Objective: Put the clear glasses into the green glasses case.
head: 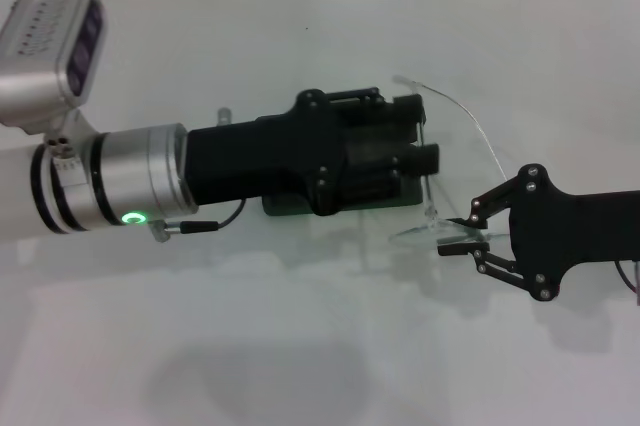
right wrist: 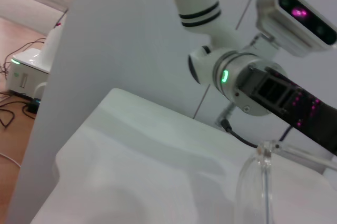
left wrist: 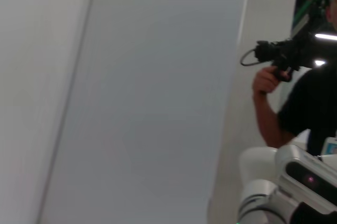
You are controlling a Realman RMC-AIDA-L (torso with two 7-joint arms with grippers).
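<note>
Clear plastic is what you are handling here, and it is showing almost nothing against the white bench (head: 300, 346): the clear glasses (head: 440, 161) are standing up just ahead of your right end effector (head: 455, 236), whose thin linked fingers are pinching the lower edge of the lens. One curved arm is arching up and back over that end effector. From the right wrist view the lens (right wrist: 258, 187) is appearing as a smooth rounded shell, glossy and probably slippery.

Your left end effector (head: 425, 146) is hovering well above the green glasses case (head: 290, 206), hiding nearly all of it; only a dark green strip is peeking out beneath its black body. Its fingers are partly spread, but you cannot tell whether the lid is open.

Risks, as a judgement: the thin grip on slick plastic may be letting the glasses rotate or slip; the springy arms may be catching on the left end effector, which is sitting just beside them; and the hard, rounded case could be sliding on the smooth bench if nudged.
</note>
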